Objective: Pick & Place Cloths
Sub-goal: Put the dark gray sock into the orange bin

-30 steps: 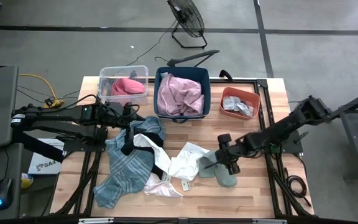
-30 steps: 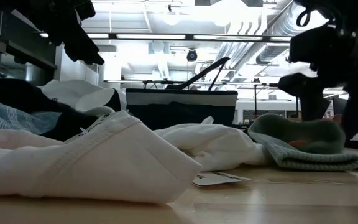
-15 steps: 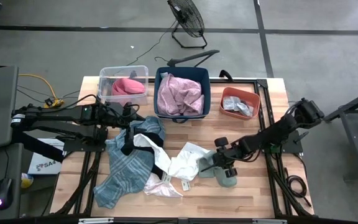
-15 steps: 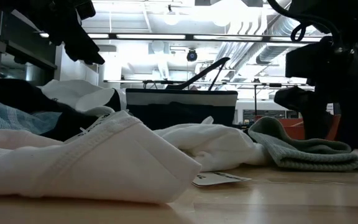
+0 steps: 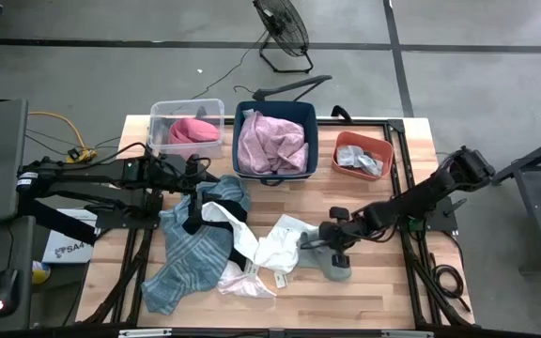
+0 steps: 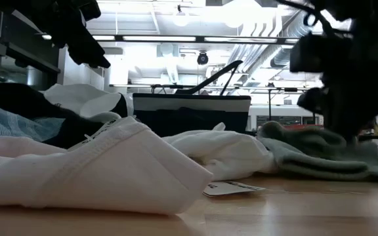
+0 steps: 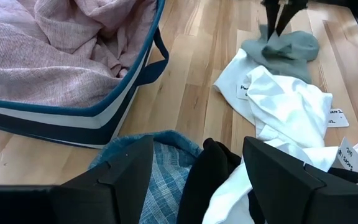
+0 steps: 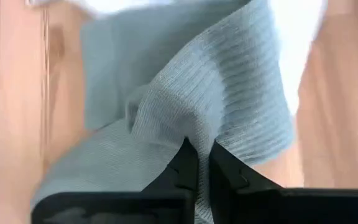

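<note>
A small grey-green cloth (image 5: 334, 265) lies on the table's right half, and my right gripper (image 5: 323, 246) is shut on it; the low view shows the same gripper (image 6: 348, 124) down on the cloth (image 6: 307, 156). To its left lies a white cloth (image 5: 280, 246) with paper tags. A teal-blue plaid cloth (image 5: 191, 249) and white black-trimmed cloth (image 5: 228, 230) are heaped left of centre. My left gripper (image 5: 198, 188) hangs open above that heap's far end (image 7: 166, 180), touching nothing. My right gripper pinches a raised fold (image 8: 191, 134) of the grey-green ribbed cloth between its two fingers (image 8: 185, 169). It comes slanting down from the table's right side. The rest of the cloth lies on the table, slack around the fold.
Along the far edge stand a clear bin (image 5: 188, 105) with a pink-red cloth, a navy bin (image 5: 242, 141) with a mauve-pink cloth (image 5: 273, 141), and an orange bin (image 5: 363, 143) with grey pieces. Bare wood lies near the front right.
My right gripper has rolled at the wrist and shut, taking hold of the grey-green cloth and pinching up a fold of it. The cloth stays on the table.
</note>
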Controlling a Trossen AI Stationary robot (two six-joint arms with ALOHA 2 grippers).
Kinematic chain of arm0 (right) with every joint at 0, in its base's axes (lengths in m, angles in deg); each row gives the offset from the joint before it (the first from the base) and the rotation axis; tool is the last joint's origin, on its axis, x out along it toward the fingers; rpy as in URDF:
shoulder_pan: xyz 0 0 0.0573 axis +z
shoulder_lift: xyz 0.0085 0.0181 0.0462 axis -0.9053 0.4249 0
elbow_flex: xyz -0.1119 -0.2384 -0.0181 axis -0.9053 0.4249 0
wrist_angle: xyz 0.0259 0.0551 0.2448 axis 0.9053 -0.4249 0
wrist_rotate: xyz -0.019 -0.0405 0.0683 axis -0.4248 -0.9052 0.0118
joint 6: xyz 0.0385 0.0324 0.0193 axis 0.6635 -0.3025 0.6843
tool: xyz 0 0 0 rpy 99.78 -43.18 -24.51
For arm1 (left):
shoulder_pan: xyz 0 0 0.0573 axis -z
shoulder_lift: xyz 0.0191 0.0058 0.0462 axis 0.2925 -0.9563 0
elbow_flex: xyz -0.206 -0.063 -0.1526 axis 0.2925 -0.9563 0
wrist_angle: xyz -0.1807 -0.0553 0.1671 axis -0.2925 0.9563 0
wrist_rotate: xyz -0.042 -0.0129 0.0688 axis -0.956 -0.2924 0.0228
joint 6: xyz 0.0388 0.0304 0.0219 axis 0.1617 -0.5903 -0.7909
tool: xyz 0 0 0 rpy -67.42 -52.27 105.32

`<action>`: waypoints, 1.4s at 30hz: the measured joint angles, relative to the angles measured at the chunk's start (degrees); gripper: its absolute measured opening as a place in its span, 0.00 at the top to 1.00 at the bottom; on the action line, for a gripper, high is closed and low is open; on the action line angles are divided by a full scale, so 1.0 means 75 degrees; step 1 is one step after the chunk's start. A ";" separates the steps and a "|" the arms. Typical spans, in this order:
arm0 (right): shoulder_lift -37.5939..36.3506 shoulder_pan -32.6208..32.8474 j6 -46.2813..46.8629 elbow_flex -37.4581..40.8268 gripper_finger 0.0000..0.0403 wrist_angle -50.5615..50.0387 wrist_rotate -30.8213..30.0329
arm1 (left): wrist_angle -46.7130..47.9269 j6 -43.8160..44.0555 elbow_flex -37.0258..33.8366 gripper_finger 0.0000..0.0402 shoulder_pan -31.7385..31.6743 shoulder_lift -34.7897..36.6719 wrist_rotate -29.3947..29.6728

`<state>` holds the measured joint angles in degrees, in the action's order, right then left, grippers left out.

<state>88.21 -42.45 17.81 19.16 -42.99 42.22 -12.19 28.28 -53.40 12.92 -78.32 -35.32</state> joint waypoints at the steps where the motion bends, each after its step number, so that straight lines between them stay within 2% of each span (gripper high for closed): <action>1: -0.0127 -0.0002 0.0190 -0.0039 0.98 -0.0123 -0.0078 | -0.0006 0.0000 0.0000 0.39 0.0001 0.0002 0.0000; 14: -0.2585 -0.0008 0.1923 -0.0489 0.99 -0.1852 -0.2333 | -0.0025 0.0029 0.0000 0.39 0.0001 0.0000 0.0000; 28: -0.4292 -0.0139 0.3381 -0.0489 0.99 -0.3434 -0.5738 | -0.0023 0.0082 0.0000 0.39 0.0000 0.0000 0.0000; 35: -0.4735 -0.1141 0.3142 -0.0489 0.99 -0.3523 -0.6139 | -0.0025 0.0140 0.0000 0.39 0.0001 0.0001 0.0001; 42: -0.4919 -0.2862 0.3005 -0.0489 0.99 -0.3991 -0.6170 | -0.0025 0.0195 0.0000 0.39 0.0000 0.0000 0.0000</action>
<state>51.32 -63.92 40.34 15.50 -72.92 -4.05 -12.38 29.74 -53.40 12.92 -78.32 -35.32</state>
